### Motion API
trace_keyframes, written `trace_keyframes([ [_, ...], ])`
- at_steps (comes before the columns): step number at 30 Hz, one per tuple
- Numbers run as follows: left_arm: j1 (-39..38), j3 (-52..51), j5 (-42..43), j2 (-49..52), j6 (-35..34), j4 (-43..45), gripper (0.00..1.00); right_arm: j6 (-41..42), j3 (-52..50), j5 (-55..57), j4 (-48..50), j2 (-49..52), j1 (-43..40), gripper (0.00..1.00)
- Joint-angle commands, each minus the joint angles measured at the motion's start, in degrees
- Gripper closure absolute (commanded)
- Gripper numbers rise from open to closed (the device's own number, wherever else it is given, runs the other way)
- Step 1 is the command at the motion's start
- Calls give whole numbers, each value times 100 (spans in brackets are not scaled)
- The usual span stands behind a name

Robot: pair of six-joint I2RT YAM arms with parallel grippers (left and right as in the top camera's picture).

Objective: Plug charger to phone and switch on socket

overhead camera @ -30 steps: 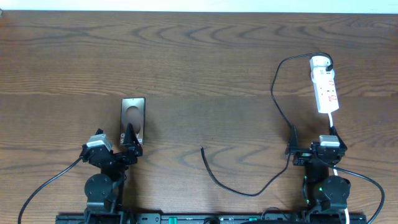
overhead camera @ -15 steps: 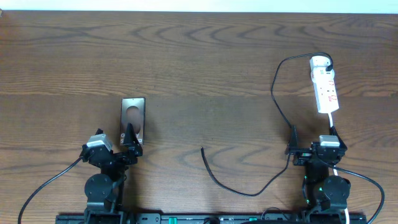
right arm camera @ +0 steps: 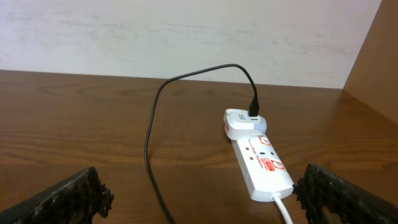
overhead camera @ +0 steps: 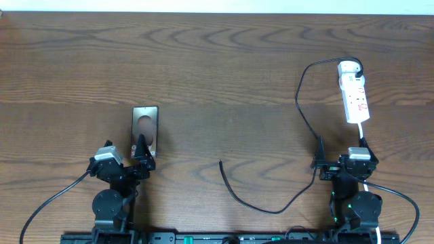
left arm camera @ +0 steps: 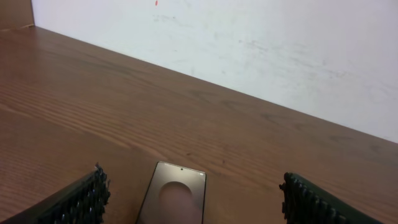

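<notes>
Much table (overhead camera: 224, 61) between phone (overhead camera: 144, 124) and socket (overhead camera: 354, 98).

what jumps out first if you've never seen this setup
A white socket lies far right on the wooden table, and the black charger loops from it to a loose tip near the middle. The shiny phone lies on the left, unplugged.
</notes>
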Motion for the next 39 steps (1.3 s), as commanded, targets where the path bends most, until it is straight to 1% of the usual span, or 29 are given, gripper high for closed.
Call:
trace_keyframes([
  [1, 35, -105, -35, 7, -28, -216, 14, 9, -4, -11, -28, -55, -50, 1],
  [29, 35, -105, -37, 7, -28, -212, 14, 9, -4, -11, -28, -57, -50, 1],
  [39, 35, -103, 79, 7, -31, -105, 14, 9, -4, -11, -28, -55, -50, 1],
])
